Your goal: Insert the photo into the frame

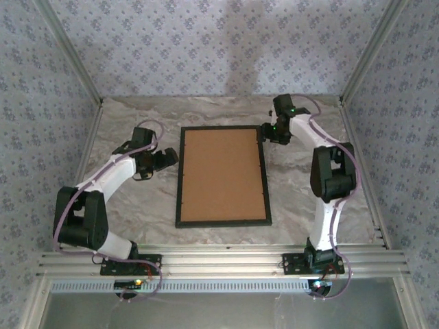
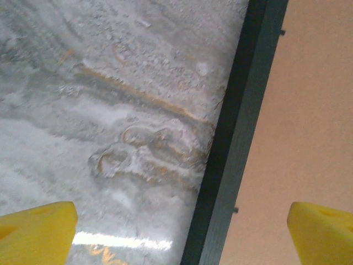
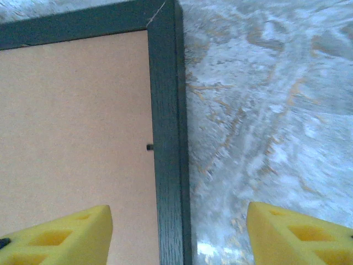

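Overhead, marble-pattern table [image 1: 137,199], with the frame [image 1: 180,178] flat at its middle, long side running away from the arm bases. Brown board [image 1: 223,175] fills the opening, so the back faces up; whether the photo lies beneath it cannot be told.

Left gripper [image 1: 170,157] sits just beside the frame's left rail, about a third of the way down. Right gripper [image 1: 263,131] sits at the far right corner.

Left wrist view: yellow fingers [image 2: 38,232] spread wide, one over table and one over board, with the rail between them. Right wrist view: fingers [image 3: 60,237] likewise spread, straddling the right rail just below the corner. Neither is pinching anything.

Risks, as I judge them: a finger dropping onto the rail or closing off-centre could skew the frame. One catching the board edge could lift it.

Only the top view gives the frame's full outline and both arms. The wrist views add small dark tabs [image 3: 149,147] on the rail's inner edge and the corner mitre.
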You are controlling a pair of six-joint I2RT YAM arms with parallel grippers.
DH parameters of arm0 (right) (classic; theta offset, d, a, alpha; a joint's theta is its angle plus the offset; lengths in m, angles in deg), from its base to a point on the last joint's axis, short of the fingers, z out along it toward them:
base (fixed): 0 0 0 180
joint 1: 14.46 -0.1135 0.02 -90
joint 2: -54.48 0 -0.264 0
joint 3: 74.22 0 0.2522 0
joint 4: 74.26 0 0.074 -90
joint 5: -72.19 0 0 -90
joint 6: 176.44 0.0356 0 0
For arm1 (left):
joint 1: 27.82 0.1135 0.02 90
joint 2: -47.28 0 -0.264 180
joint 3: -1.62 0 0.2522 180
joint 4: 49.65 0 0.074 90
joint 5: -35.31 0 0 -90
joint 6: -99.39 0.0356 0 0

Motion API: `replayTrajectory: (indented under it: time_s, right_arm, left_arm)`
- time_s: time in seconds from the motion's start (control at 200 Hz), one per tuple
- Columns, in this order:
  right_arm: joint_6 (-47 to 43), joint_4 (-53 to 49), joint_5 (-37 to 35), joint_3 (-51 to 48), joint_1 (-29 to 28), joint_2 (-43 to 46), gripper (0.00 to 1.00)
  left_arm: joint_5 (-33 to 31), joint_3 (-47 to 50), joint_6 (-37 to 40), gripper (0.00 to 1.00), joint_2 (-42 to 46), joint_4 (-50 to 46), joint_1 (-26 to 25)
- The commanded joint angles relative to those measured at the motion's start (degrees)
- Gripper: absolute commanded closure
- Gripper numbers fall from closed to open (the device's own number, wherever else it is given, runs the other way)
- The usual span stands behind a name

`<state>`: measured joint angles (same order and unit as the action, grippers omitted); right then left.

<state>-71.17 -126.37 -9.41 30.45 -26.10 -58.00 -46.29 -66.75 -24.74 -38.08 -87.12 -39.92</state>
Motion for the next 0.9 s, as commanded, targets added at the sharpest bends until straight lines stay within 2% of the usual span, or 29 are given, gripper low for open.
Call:
replayTrajectory:
  time_s: [0.0,0.07,0.24,0.445,0.67,0.895]
  right_arm:
    - [-0.1,0.3,-2.0,-5.6,-0.5,5.8,0.24]
    - [-0.1,0.8,-2.0,-10.5,-1.4,8.7,0.18]
    - [1.0,0.6,-4.6,-21.8,-5.1,16.8,0.11]
    - [4.2,-0.9,-4.5,-32.6,-10.1,24.5,0.1]
    - [8.1,3.5,1.6,-39.8,-13.3,25.7,0.1]
    - [11.3,8.3,6.5,-41.5,-17.7,23.8,0.13]
  left_arm:
    - [5.4,-0.4,-2.0,0.01,-2.9,11.2,-0.1]
    - [6.8,-0.7,-2.5,0.02,-5.4,13.7,-0.1]
    - [8.7,0.0,-3.7,0.02,-8.9,19.2,-0.7]
    - [10.3,-0.7,-4.1,0.02,-13.2,21.5,-3.1]
    - [11.0,-3.8,-4.0,0.02,-16.4,21.8,-6.1]
    - [13.8,-10.5,-4.3,0.02,-20.7,22.0,-7.2]
